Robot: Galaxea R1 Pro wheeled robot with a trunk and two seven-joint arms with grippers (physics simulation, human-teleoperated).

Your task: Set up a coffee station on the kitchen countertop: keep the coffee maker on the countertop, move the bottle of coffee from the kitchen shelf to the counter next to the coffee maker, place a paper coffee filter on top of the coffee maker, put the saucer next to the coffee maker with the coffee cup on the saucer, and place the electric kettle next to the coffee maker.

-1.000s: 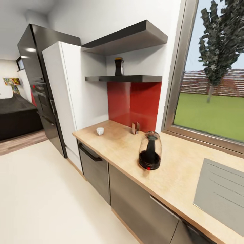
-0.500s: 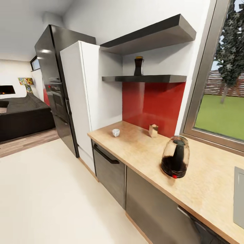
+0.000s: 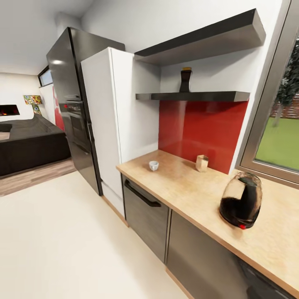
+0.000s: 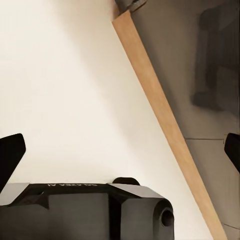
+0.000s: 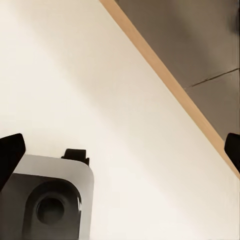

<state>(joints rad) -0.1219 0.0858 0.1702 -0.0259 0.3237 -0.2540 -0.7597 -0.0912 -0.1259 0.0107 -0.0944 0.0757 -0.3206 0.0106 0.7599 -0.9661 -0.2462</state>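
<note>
We are rolling along the kitchen with both arms hanging low, so our left claw [image 4: 120, 150] and right claw [image 5: 120, 145] are wide open, holding nothing. The bottle of coffee [image 3: 185, 80] waits on the shelf [image 3: 195, 96]. The coffee cup [image 3: 153, 165] and electric kettle [image 3: 241, 200] sit on the countertop [image 3: 187, 191].

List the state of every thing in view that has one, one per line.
Bottle of coffee: upright on the lower shelf.
Coffee cup: upright on the countertop, no saucer under it.
Electric kettle: upright on the countertop.
Left gripper: open, empty.
Right gripper: open, empty.
</note>
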